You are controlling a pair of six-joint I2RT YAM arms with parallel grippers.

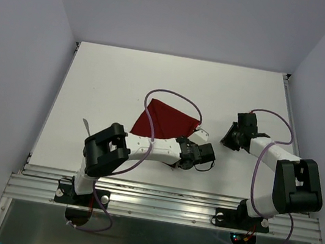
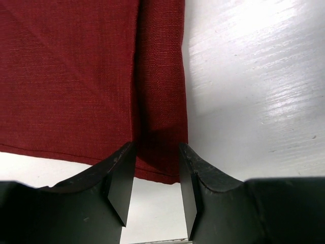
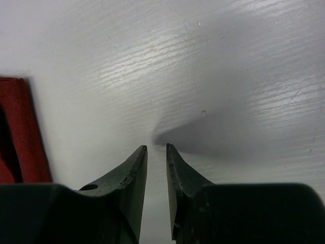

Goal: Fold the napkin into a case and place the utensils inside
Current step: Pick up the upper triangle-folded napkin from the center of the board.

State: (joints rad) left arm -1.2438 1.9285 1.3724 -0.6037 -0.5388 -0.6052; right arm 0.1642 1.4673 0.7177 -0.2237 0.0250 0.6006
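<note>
The napkin [image 1: 166,119] lay partly folded in the middle of the counter [image 1: 126,79], so the folding step looked to be in hand. The left claw [image 2: 156,152] stood spread astride its doubled edge, while the right claw [image 3: 156,150], barely parted and empty, hung over the counter beside it. The next move likely called for pinching that edge and drawing it across.

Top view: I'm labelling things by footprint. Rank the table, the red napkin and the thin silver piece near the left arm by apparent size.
1. The table, by far the largest.
2. The napkin, its near edge partly hidden by the left arm.
3. The thin silver piece, smallest; only a sliver shows beside the arm.
</note>
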